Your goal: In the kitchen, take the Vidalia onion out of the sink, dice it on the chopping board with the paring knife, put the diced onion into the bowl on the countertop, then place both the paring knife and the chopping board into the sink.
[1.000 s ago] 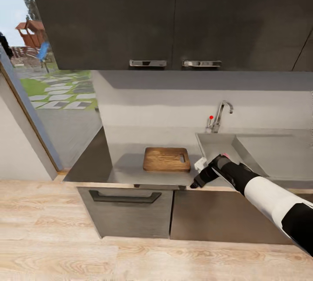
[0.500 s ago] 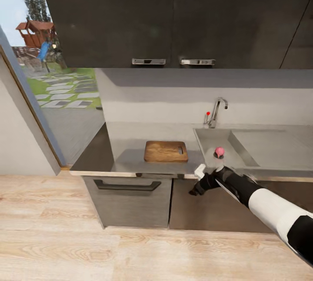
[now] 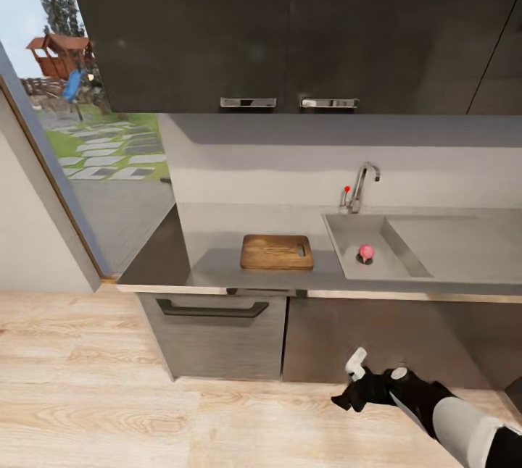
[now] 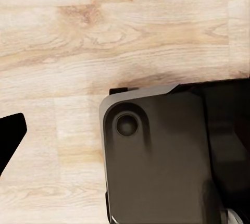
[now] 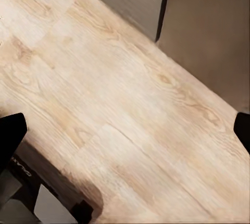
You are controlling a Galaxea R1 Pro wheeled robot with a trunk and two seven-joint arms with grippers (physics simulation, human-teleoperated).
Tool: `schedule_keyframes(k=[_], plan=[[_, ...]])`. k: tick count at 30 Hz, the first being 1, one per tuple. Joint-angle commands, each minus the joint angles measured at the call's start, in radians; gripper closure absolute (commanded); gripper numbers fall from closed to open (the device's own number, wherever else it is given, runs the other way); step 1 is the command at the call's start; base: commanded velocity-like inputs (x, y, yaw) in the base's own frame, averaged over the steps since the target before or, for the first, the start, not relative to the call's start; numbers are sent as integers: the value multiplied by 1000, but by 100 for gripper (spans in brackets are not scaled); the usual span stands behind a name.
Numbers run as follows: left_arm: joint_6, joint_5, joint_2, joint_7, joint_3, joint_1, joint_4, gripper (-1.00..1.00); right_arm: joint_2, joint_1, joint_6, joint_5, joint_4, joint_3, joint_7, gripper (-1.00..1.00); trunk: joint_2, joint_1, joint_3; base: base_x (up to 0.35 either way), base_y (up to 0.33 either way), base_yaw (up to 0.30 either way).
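Onion [image 3: 366,252] lay in the sink [image 3: 348,265], beside the chopping board [image 3: 276,251]; our right gripper [image 3: 348,399] hung low, jaws apart. Reaching from there risked striking the bench [image 3: 217,269] edge.

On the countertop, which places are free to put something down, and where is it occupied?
The countertop is bare left of the chopping board, to the window corner, and behind the board to the wall. A narrow bare strip separates the board from the sink. The drainboard looks free. The basin holds the pinkish onion.
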Motion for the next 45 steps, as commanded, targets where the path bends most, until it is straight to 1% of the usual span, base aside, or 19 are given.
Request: schedule_keyframes(k=[1, 3, 5, 6, 7, 10, 17, 18, 19, 21, 23, 24, 25, 28, 31, 32, 36, 40, 45], plan=[[-2, 2, 0, 1, -5, 0, -4, -100, 19, 19, -51, -14, 53, 7, 1, -100, -2, 1, -2, 0, 0, 0], [-1, 3, 0, 1, -4, -1, -14, -100, 40, 59, -113, -19, 101, 6, -3, -100, -2, 1, -2, 0, 0, 0], [0, 5, 0, 2, -4, -1, -34, -100, 54, 141, -179, -23, 129, 6, -20, -100, -2, 1, -2, 0, 0, 0], [1, 6, 0, 3, -4, -1, -47, -100, 63, 218, -226, -24, 139, 6, -54, -100, -2, 1, -2, 0, 0, 0], [1, 7, 0, 3, -4, -1, -51, -100, 66, 243, -242, -24, 141, 5, -68, -100, -2, 1, -2, 0, 0, 0], [2, 8, 1, 3, -4, -1, -66, -100, 106, 430, -364, -27, 146, 5, -202, -100, -2, 1, -2, 0, 0, 0], [3, 11, 1, 4, -1, -1, -71, -100, 169, 700, -531, -30, 147, 3, -415, -100, -2, 1, -2, 0, 0, 0], [2, 11, 1, 5, -1, -1, -71, -100, 176, 768, -564, -37, 147, 2, -443, -100, -2, 1, -2, 0, 0, 0], [2, 12, 2, 5, -1, -1, -71, -100, 185, 830, -582, -72, 147, 2, -462, -100, -2, 1, -2, 0, 0, 0], [2, 12, 2, 5, 0, -1, -70, -100, 204, 884, -591, -140, 148, 1, -480, -100, -2, 1, -2, 0, 0, 0], [2, 13, 2, 5, 0, -1, -70, -100, 226, 928, -597, -259, 147, 1, -509, -100, -2, 1, -2, 0, 0, 0], [2, 13, 2, 5, 0, -1, -70, -100, 229, 934, -598, -290, 147, 1, -517, -100, -2, 1, -2, 0, 0, 0], [2, 13, 1, 5, 0, -1, -71, -100, 232, 943, -597, -348, 145, 0, -531, -100, -2, 1, -2, 0, 0, 0], [1, 13, 2, 5, 0, -1, -71, -100, 226, 952, -594, -441, 139, 0, -559, -100, -2, 1, -2, 0, 0, 0], [0, 13, 4, 5, 0, -1, -71, -100, 212, 909, -592, -507, 107, -1, -630, -100, -2, 1, -2, 0, 0, 0], [0, 13, 5, 5, 0, -1, -71, -100, 198, 851, -590, -519, 99, -1, -677, -100, -2, 1, -2, 0, 0, 0], [-1, 13, 6, 4, 0, -1, -71, -100, 180, 772, -559, -526, 85, -1, -708, -100, -2, 1, -2, 0, 0, 0], [-2, 14, 6, 4, 0, -1, -71, -100, 170, 721, -509, -526, 58, -1, -716, -100, -2, 1, -2, 0, 0, 0], [-4, 14, 10, 3, 0, -1, -71, -100, 118, 679, -461, -527, -16, -1, -717, -100, -2, 1, -2, 0, 0, 0]])
